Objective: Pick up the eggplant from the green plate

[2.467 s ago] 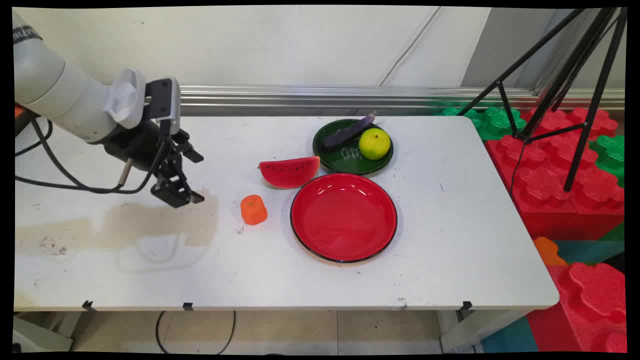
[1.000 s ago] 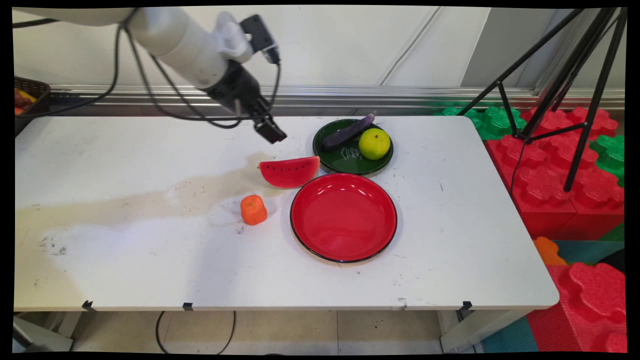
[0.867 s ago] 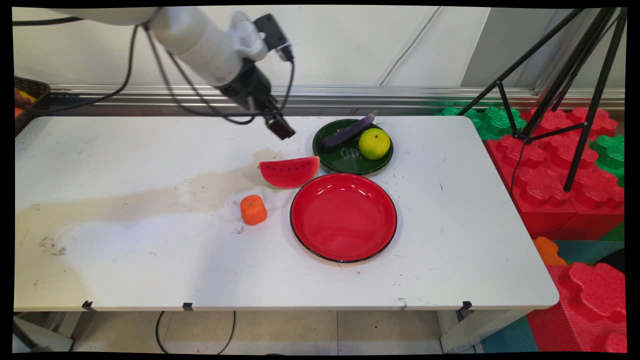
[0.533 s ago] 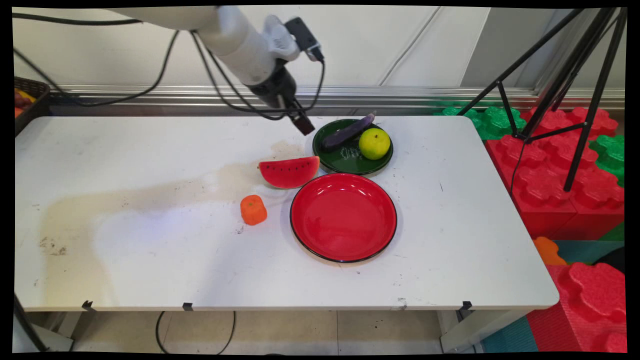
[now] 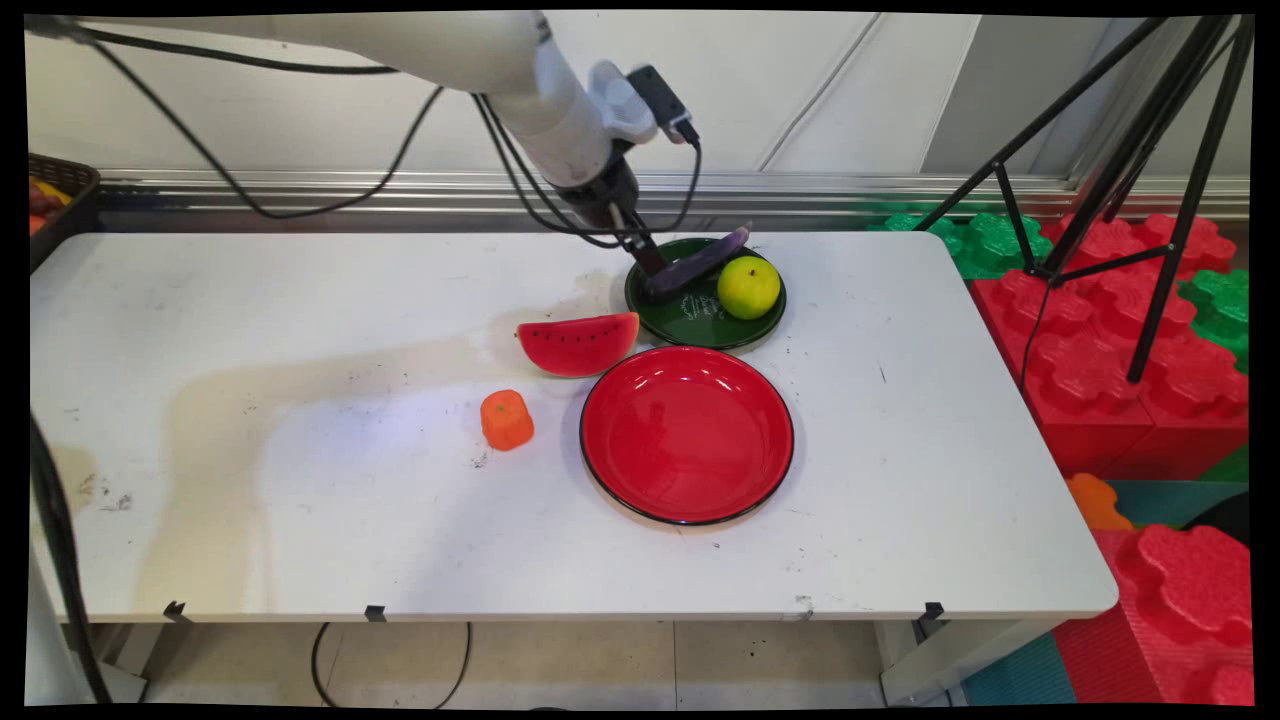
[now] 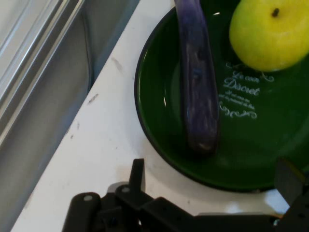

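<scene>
The claw [image 5: 652,266] has swept in from the left side of the surface [image 5: 300,300] and now hangs over the near end of the purple eggplant [image 5: 697,264], fingers spread apart and holding nothing. In the hand view one finger [image 6: 137,175] stands left of the eggplant's tip, the other [image 6: 288,179] right. The eggplant lies in the green plate [image 5: 735,331] beside one yellow-green apple [image 5: 749,287]. Nothing else has shifted. Count: two plates, green and red [image 5: 687,434]; one watermelon slice [image 5: 578,343]; one orange piece [image 5: 507,419]; a basket [image 5: 62,190] at far left.
</scene>
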Motion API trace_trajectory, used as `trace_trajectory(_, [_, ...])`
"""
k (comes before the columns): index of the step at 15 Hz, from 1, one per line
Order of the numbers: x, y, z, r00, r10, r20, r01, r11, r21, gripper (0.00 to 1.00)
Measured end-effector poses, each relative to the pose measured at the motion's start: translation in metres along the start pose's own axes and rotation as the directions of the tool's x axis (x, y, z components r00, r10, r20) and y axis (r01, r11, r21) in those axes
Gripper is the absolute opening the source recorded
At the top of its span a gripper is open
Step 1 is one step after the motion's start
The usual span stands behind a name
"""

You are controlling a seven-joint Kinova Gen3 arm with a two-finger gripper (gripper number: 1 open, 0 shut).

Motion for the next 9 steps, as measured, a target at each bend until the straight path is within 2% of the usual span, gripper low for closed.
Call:
trace_trajectory(4, [0.011,0.001,0.039,1.000,-0.014,0.024,0.014,1.000,-0.004,1.00])
trace_trajectory(9, [0.019,0.002,0.073,0.999,-0.024,0.038,0.025,1.000,-0.012,1.00])
